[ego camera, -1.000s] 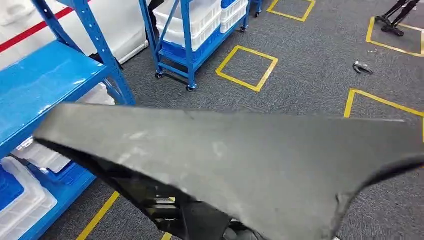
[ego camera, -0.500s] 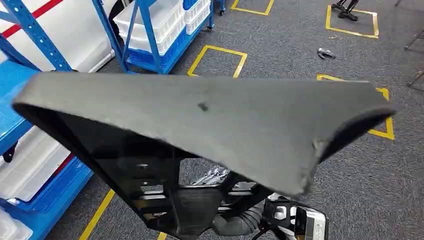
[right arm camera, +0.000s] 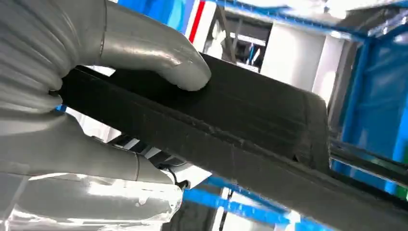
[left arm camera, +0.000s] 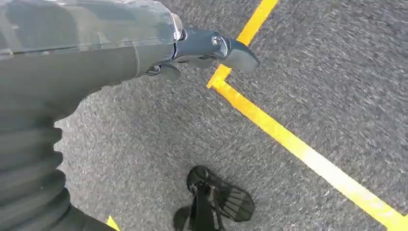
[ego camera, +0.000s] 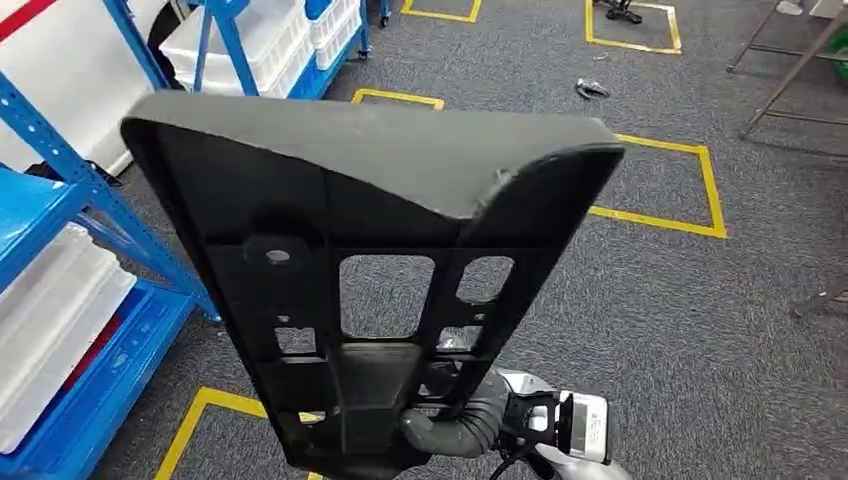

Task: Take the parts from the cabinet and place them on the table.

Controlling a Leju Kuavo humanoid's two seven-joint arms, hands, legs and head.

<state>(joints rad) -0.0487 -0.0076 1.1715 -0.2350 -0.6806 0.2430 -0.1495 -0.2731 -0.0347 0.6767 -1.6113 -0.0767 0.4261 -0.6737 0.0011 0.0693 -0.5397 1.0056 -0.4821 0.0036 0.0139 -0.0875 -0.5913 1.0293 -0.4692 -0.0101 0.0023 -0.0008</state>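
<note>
At six o'clock in the head view, the right hand (ego camera: 470, 425) grips the narrow lower end of a large black part (ego camera: 370, 270), its grey thumb (right arm camera: 163, 57) pressed on one face and the palm under the other in the right wrist view. The part stands tilted up in front of the camera, ribbed underside toward it, with cut-out windows near its middle and a broad matte top edge toward twelve o'clock.

The left hand (left arm camera: 211, 48) hangs over the floor; dark fingers point out from the grey cover with nothing between them, though how far apart they are I cannot tell from this angle.

Below lies grey carpet (ego camera: 680, 330) marked with yellow tape squares (ego camera: 700, 180). At nine o'clock a blue shelf rack (ego camera: 60, 200) holds white bins (ego camera: 50, 320). At eleven o'clock, farther off, a blue cart (ego camera: 230, 40) carries more white trays. Toward one o'clock a small dark object (ego camera: 592, 89), too small to identify, lies on the carpet.
</note>
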